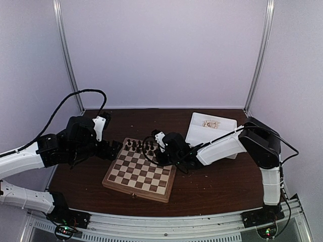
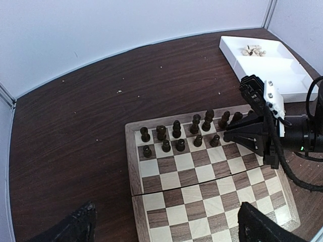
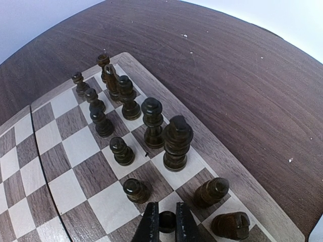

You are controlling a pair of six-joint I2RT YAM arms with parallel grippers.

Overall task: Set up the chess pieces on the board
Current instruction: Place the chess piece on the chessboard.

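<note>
We see the right gripper (image 3: 167,214) and the dark piece (image 3: 167,222) it pinches cut off at the picture's bottom edge; the pale pieces (image 2: 253,50) in the tray (image 2: 282,73) are too small to identify.

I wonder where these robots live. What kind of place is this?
Probably a robot test booth: plain white walls with silver metal corner posts, and two white-and-black robot arms at a dark brown wooden table.
</note>
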